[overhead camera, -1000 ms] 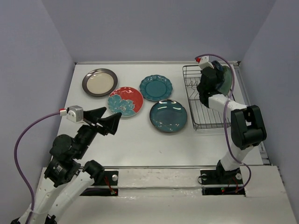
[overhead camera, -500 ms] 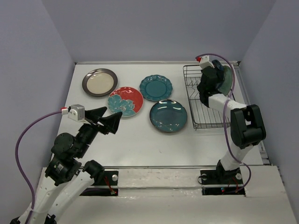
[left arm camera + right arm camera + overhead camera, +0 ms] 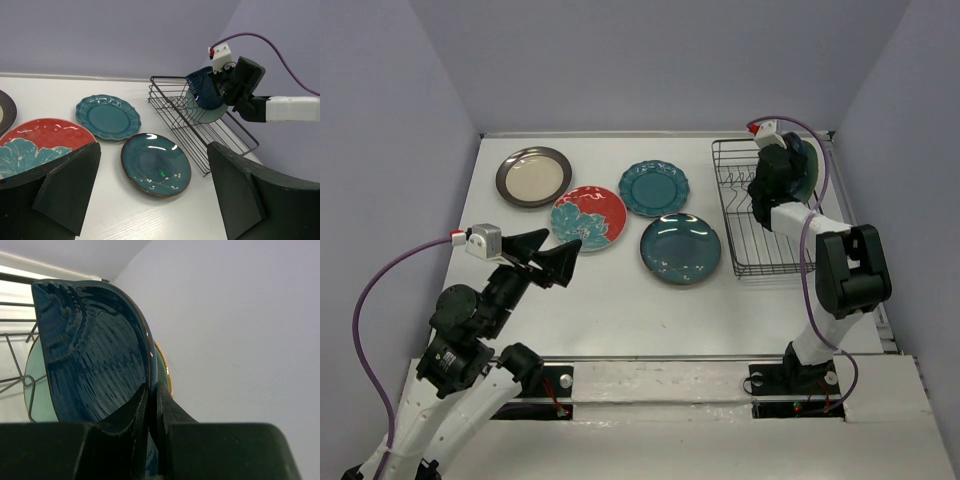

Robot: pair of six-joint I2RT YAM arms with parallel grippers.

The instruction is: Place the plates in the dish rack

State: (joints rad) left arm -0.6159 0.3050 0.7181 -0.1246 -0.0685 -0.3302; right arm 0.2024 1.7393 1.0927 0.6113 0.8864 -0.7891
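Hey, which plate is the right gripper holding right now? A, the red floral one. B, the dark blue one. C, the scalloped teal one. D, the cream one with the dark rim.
B: the right gripper is shut on the rim of the dark blue plate, held upright at the dish rack.

The cream plate (image 3: 533, 176) has a dark brown rim. The red plate (image 3: 588, 218) carries a teal flower. The scalloped plate (image 3: 654, 187) is plain teal. The glossy dark teal plate (image 3: 156, 164) bears small white blossoms. The dark blue plate (image 3: 95, 355) shows rippled lines, and the pale mint plate (image 3: 42, 380) has a gold edge. The dish rack (image 3: 745, 240) is black.
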